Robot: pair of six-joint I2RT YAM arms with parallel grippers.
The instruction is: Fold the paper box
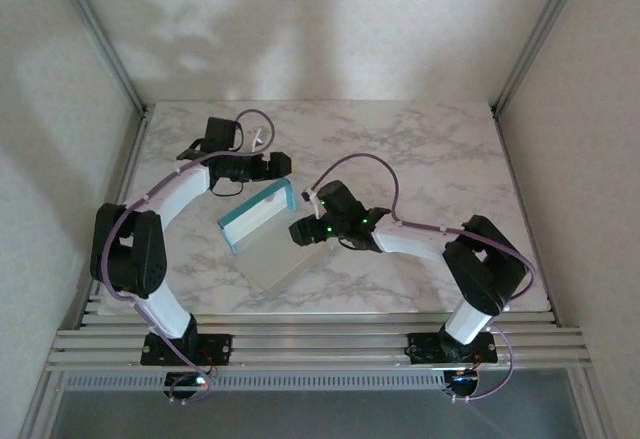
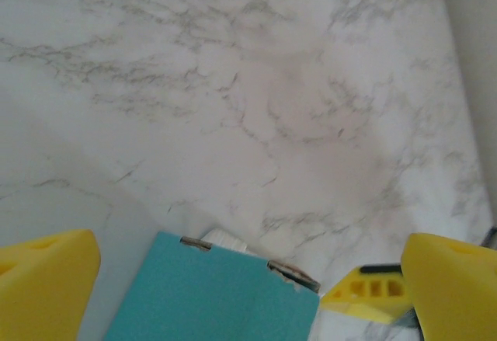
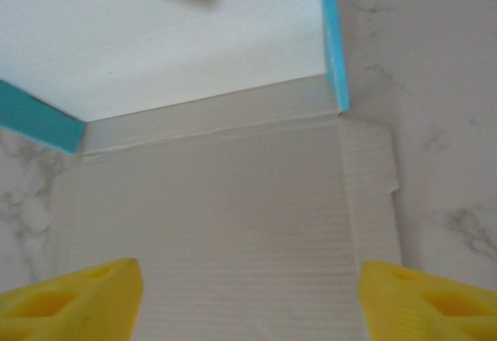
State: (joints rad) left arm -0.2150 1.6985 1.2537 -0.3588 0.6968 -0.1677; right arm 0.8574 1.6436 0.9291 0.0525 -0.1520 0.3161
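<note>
The paper box lies mid-table, partly folded. Its back panel stands up with a turquoise rim, and a white flat panel lies in front. My left gripper hovers just behind the raised panel. In the left wrist view this gripper is open, its yellow fingers wide apart, with the turquoise face below and between them. My right gripper hangs over the box's right side. In the right wrist view it is open above the creased white card, touching nothing. Turquoise wall edges rise at the sides.
The marble table spreads out behind and to the right of the box. Metal frame posts and white walls close in the sides. A small yellow ribbed piece shows beside the left gripper's right finger.
</note>
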